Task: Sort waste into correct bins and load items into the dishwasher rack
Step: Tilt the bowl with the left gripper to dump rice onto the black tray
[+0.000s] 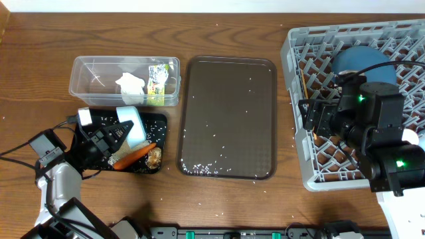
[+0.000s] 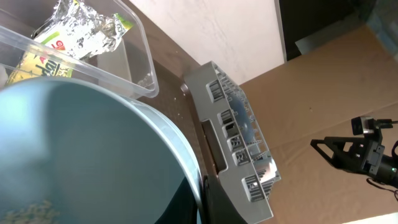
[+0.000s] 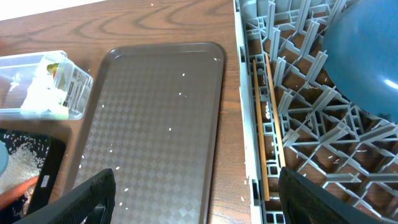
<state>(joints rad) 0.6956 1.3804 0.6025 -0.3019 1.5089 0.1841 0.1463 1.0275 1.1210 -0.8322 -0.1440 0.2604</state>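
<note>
Tissue and wrapper in tub far left, carrot in black tray near-left corner, plate and chopsticks in rack at right edge; left claw pinches cup tipped over that tray, right claw spread over the rack; we judge rice on brown tray yet to clear.

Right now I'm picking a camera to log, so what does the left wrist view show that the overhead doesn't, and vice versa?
Only the left wrist: the blue inside of the cup, with what looks like rice in it. Only the overhead: the carrot and brown food lump. Both: the clear tub, snack wrapper, dishwasher rack and blue plate.
</note>
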